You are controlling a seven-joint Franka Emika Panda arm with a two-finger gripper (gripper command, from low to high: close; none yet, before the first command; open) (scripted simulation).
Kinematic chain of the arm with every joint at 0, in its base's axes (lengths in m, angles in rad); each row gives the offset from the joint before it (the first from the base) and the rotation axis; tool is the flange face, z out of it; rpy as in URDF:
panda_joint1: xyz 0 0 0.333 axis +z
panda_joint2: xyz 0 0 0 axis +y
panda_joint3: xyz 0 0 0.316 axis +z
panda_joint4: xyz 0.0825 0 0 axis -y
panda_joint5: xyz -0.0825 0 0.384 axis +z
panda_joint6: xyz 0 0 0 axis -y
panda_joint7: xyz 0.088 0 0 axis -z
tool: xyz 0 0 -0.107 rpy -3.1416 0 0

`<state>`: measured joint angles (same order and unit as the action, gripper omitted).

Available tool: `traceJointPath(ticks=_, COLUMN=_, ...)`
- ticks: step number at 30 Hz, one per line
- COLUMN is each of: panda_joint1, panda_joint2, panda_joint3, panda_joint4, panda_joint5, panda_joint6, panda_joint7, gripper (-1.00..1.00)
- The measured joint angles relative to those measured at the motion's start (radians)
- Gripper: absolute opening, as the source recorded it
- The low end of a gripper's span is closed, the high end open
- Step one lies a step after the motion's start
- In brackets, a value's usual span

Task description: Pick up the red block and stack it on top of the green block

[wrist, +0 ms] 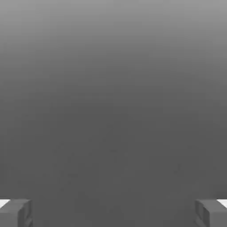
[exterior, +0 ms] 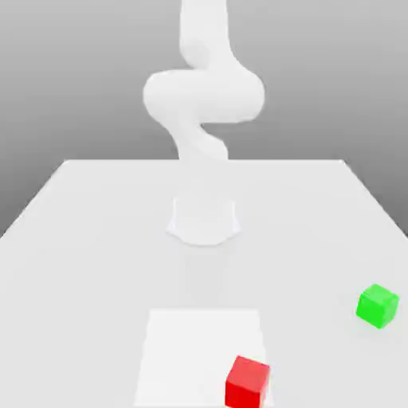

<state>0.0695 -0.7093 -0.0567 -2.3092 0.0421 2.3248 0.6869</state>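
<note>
While the red block sits untouched at the near edge of the table, toward the exterior view's right of centre, nothing of the task is done yet. It lies on the corner of a paler square patch in the tabletop. The green block rests well apart from it, farther to the exterior view's right and a little deeper into the scene, close to the table's side edge.

My gripper is released: in the hand view my two fingertips stand wide apart with nothing between them, looking onto plain grey with neither cube in sight.

My arm rises behind its base at mid-table, so I judge the reach to the red cube a long one. The risks I see: descending off-centre, so one finger nudges the cube over the near edge; closing on a corner instead of flat faces, so it twists out; and, at placement, an offset release that tips it off the green cube or knocks that cube toward the side edge.
</note>
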Motion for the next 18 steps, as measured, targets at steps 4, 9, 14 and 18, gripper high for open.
traceJointPath(ticks=4, panda_joint1=0.106, panda_joint2=0.151, panda_joint3=-0.085, panda_joint4=-0.015, panda_joint5=0.074, panda_joint6=0.04, panda_joint7=-0.19, gripper=0.0)
traceJointPath(ticks=9, panda_joint1=0.202, panda_joint2=0.336, panda_joint3=-0.155, panda_joint4=-0.032, panda_joint5=0.173, panda_joint6=0.086, panda_joint7=-0.425, gripper=0.0)
traceJointPath(ticks=14, panda_joint1=0.264, panda_joint2=0.519, panda_joint3=-0.186, panda_joint4=-0.05, panda_joint5=0.255, panda_joint6=0.133, panda_joint7=-0.648, gripper=0.0)
traceJointPath(ticks=18, panda_joint1=0.286, panda_joint2=0.657, panda_joint3=-0.178, panda_joint4=-0.065, panda_joint5=0.286, panda_joint6=0.177, panda_joint7=-0.802, gripper=0.0)
